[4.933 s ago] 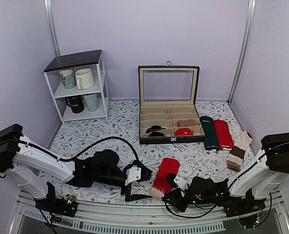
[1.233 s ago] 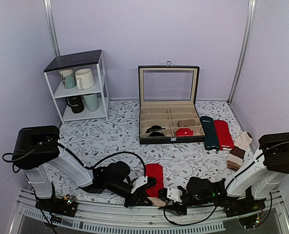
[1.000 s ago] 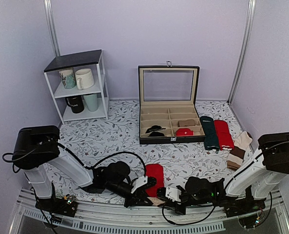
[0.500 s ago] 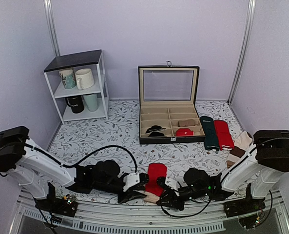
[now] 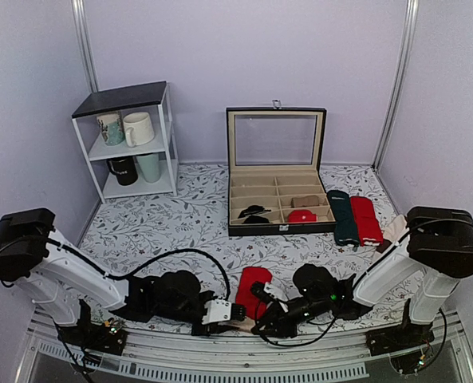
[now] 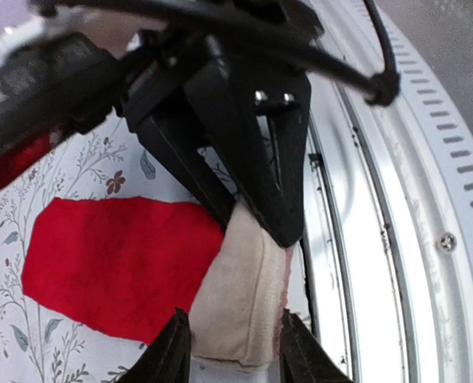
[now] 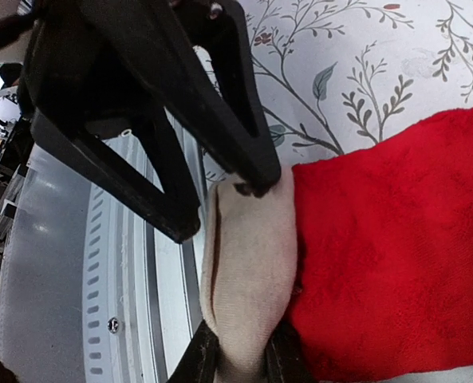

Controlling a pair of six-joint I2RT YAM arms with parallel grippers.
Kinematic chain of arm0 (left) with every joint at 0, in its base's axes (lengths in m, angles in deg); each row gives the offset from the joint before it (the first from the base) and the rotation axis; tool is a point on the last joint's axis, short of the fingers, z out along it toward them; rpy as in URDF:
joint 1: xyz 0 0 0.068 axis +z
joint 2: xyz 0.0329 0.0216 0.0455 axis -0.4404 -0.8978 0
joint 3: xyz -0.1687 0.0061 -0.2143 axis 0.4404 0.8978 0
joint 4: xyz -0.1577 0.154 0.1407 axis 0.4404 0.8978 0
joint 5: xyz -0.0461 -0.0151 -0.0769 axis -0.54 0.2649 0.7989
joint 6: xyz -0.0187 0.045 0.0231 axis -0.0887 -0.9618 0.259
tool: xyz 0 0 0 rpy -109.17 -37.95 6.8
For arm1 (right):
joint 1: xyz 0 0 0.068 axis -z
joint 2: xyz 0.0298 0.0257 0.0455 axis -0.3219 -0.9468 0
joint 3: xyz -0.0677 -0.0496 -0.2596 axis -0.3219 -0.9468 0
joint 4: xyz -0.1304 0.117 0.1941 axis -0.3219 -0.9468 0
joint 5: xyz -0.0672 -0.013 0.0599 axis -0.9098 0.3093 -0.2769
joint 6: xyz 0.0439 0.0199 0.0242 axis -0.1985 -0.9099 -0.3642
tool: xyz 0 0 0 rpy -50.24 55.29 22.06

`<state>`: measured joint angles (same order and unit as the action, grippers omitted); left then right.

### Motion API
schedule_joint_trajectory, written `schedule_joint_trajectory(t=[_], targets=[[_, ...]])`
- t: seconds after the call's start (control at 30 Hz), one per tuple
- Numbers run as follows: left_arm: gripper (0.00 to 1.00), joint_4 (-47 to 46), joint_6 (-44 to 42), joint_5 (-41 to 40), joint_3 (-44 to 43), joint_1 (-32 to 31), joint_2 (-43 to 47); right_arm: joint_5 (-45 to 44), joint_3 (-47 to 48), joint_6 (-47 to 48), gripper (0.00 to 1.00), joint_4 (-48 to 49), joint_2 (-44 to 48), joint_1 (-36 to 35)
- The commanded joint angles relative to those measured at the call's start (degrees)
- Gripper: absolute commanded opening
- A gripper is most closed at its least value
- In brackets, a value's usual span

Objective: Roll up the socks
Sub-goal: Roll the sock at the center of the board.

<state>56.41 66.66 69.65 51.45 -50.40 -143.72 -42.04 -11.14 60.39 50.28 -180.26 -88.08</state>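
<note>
The socks [image 5: 253, 289] lie flat at 6 o'clock on the table [image 5: 180, 215], just short of the rail [image 5: 220, 357]. Their red length runs toward 12 and the beige end [image 6: 240, 303] sits nearest the rail. That end looks doubled into a thick lip, which I take as the start of a roll. The left gripper [image 6: 234, 357] reaches in from 9 o'clock. Its jaws are part open and astride the beige end, with the pads beside its edges, and the left wrist view shows a sliver of gap on one side, so I read no real pinch there. The right gripper [image 7: 240, 359] comes in from 3 o'clock with its jaws drawn narrow, and the beige end is bunched between them: it has hold of the lip. The knit should be light, limp and a little springy. It looks grippy rather than slick and not fragile, but it is apt to sag and unfurl once let go. The best hold is probably on the beige lip, across its width and through both layers, with the pads set deep enough that the top layer does not peel away. The roll would then be turned toward 12 over the red part.
</note>
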Motion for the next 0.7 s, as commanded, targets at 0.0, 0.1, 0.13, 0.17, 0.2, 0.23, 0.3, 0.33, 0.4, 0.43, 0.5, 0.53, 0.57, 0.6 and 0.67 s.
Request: schedule_joint_trajectory(t=[0.0,0.1,0.13,0.17,0.2,0.23,0.3,0.33,0.4,0.43,0.5,0.53,0.57,0.6,0.67], targets=[[0.38,1.43,-1.65,-0.05,-0.88,-1.3,-2.98,0.54,-0.89,-1.34,0.17,-12.02,-3.77,0.6],[0.38,1.95,-1.14,-0.44,-1.46,-1.42,-4.52,0.72,-0.78,-1.27,0.17,-12.21,-4.1,0.82],[0.38,2.01,-0.83,-0.67,-1.57,-1.43,-4.91,0.82,-0.78,-1.33,0.17,-12.21,-4.22,0.99],[0.37,2.26,-0.68,-1.05,-1.79,-1.49,-5.31,0.91,-0.76,-1.34,0.17,-12.28,-4.26,1.0],[0.36,2.86,-0.42,-1.12,-2.16,-1.5,-5.57,0.93,-0.78,-1.28,0.17,-12.3,-4.45,1.08],[0.33,3.5,-0.22,-0.91,-2.51,-1.6,-5.74,0.87,-0.7,-1.19,0.17,-12.34,-4.48,1.22],[0.25,3.66,0.22,-0.2,-2.63,-1.77,-5.89,0.93,-0.69,-1.25,0.17,-12.48,-4.74,1.39],[0.18,3.69,0.47,0.14,-2.65,-1.78,-5.99,0.97,-0.65,-1.19,0.17,-12.48,-4.78,1.48],[0.07,4.32,1.07,0.25,-3.01,-1.77,-6.68,1.1,-0.64,-1.21,0.17,-12.51,-4.75,1.6],[0.04,5.08,1.34,0.19,-3.32,-1.76,-7.12,1.2,-0.61,-1.1,0.17,-12.53,-4.7,1.7],[0.0,6.65,2.12,0.18,-4.27,-1.78,-8.17,1.41,-0.49,-1.0,0.18,-12.64,-4.53,1.94],[0.0,7.32,2.59,0.25,-4.67,-1.78,-8.63,1.39,-0.47,-0.86,0.18,-12.74,-4.26,2.02],[0.0,8.06,3.2,0.41,-5.12,-1.73,-8.98,1.23,-0.45,-0.76,0.19,-12.78,-3.75,2.06],[0.0,8.51,3.78,0.75,-5.4,-1.65,-9.21,0.72,-0.48,-0.58,0.21,-12.82,-3.16,2.14],[0.0,9.01,5.68,1.24,-5.39,-1.34,-9.26,-0.98,-0.72,-0.25,0.28,-13.28,-0.91,2.15]])
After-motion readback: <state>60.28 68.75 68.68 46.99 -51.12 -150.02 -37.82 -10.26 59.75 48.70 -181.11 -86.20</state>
